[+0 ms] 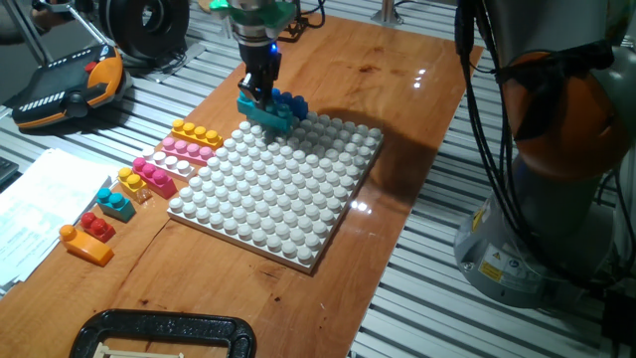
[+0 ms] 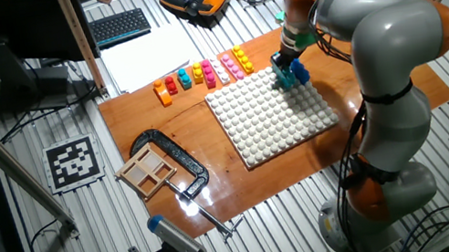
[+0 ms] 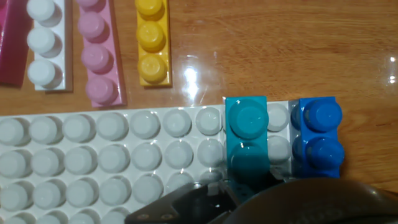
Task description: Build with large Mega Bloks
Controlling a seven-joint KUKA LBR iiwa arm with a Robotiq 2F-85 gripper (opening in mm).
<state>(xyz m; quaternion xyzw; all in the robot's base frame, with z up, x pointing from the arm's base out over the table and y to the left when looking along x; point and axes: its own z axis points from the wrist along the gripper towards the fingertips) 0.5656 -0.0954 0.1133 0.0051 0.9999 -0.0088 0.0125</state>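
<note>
My gripper [image 1: 260,91] stands at the far corner of the white baseplate [image 1: 288,204], shut on a teal Mega Blok [image 1: 266,113] that hangs just above the plate's edge row. A blue Mega Blok [image 1: 291,102] sits on the plate right beside it. In the hand view the teal brick [image 3: 247,130] runs under my gripper [image 3: 249,186], and the blue brick [image 3: 319,134] is one stud column to its right. Loose bricks lie on the wood beside the plate: yellow [image 3: 152,43], pink [image 3: 96,53], white [image 3: 45,46], then magenta [image 1: 154,175], red [image 1: 96,225] and orange [image 1: 84,245].
A black clamp [image 1: 164,333] lies at the near table edge, next to a small wooden tray [image 2: 149,169]. An orange teach pendant [image 1: 70,89] and papers [image 1: 40,199] lie off the table to the left. The arm's base [image 1: 556,199] stands at the right.
</note>
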